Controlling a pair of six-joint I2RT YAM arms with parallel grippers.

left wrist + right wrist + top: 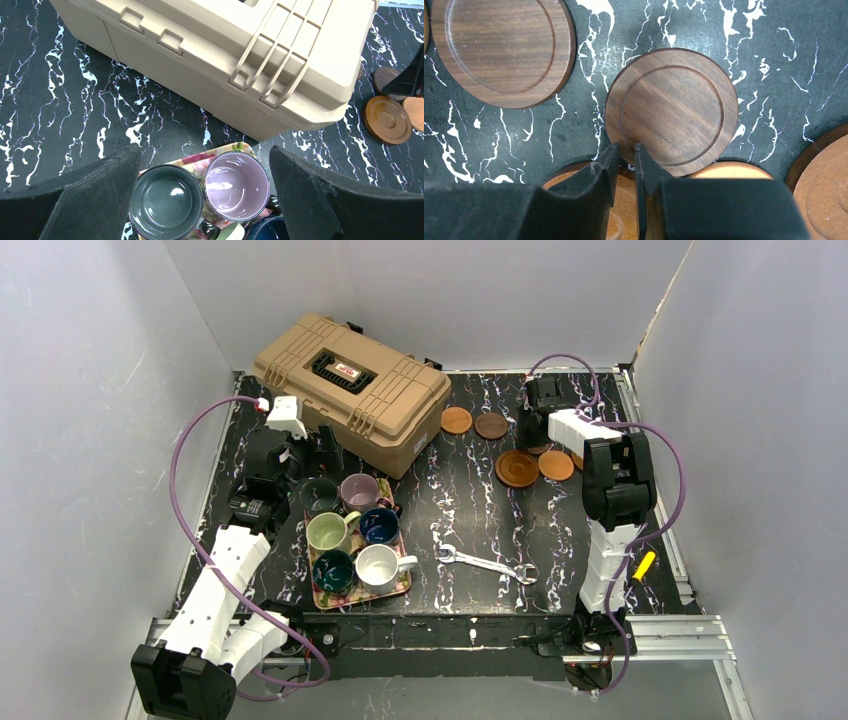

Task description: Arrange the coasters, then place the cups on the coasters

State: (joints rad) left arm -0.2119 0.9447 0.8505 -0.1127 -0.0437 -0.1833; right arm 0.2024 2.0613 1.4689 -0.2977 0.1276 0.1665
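The right gripper (pixel 626 150) nips the rim of a dark brown round wooden coaster (pixel 671 112) overlapping orange ones (pixel 824 190) at the table's far right, likely to spread them out, while the left gripper (pixel 205 150) hangs wide apart above the small ceramic mugs (pixel 167 200) on their floral tray (pixel 197 157).

The black, white-veined marble-pattern worktop (pixel 470 510) carried a tan plastic toolbox (pixel 350 390) at its far left corner. A rectangular floral tray (pixel 392 592) lay toward the near left corner, and a silver metal spanner (pixel 487 564) lay near the near edge. Toward the far right corner lay round wooden coasters (pixel 517 468), one dark brown coaster (pixel 671 110) overlapping orange ones.
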